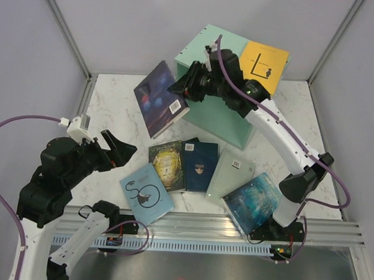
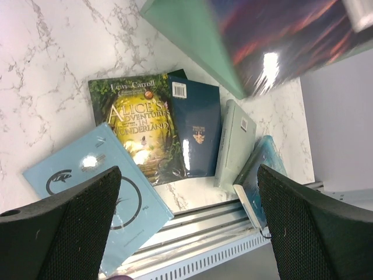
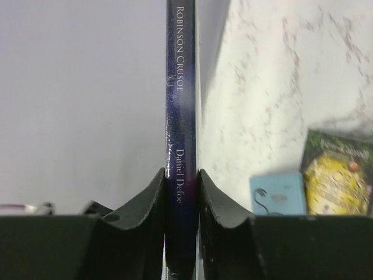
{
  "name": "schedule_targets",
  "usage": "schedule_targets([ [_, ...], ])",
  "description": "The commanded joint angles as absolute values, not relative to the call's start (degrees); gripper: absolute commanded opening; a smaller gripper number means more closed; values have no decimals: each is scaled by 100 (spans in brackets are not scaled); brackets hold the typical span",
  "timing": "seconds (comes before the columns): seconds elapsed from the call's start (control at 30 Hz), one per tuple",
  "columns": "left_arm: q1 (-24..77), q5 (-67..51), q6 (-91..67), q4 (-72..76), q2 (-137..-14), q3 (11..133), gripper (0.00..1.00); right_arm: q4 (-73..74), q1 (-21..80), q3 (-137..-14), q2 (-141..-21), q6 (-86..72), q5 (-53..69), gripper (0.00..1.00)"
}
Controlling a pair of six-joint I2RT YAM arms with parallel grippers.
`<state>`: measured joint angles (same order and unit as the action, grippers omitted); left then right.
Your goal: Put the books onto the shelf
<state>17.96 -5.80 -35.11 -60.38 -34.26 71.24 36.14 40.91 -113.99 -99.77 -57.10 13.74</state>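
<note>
Inside right tool (image 3: 182,173) | dark book (image 3: 179,87) clamped at spine | beside shelf (image 1: 216,119)

Bare table (image 1: 114,112) at left, books (image 1: 199,165) crowding near centre, shelf (image 1: 217,119) behind

place: robot lab cell | cues: grey partition walls (image 1: 148,27), marble-look tabletop (image 1: 114,112), aluminium rail (image 1: 201,230) (arm bases (image 1: 281,226) bolted on)

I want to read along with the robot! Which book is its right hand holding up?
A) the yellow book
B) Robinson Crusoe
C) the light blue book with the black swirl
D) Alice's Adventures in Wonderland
B: the right gripper is closed on a dark book whose spine reads Robinson Crusoe, while the Alice book lies flat on the table.
</note>
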Motion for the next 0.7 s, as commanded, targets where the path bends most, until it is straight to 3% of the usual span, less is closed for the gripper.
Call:
schedule_targets([
  [0.0, 1767, -440, -3779, -6108, -3261, 7049, 100, 2505, 3526, -12681, -9966, -6740, 1836, 0],
  [0.17, 1775, -474, -3832, -6143, -3199, 6909, 100, 2373, 2568, -13263, -10064, -7215, 1697, 0],
  [0.4, 1767, -519, -3885, -6135, -3077, 6715, 100, 2364, 873, -12586, -9440, -7532, 1766, 0],
  [0.67, 1767, -519, -3885, -6135, -3067, 6504, 100, 2373, 27, -11893, -8957, -7603, 2328, 0],
])
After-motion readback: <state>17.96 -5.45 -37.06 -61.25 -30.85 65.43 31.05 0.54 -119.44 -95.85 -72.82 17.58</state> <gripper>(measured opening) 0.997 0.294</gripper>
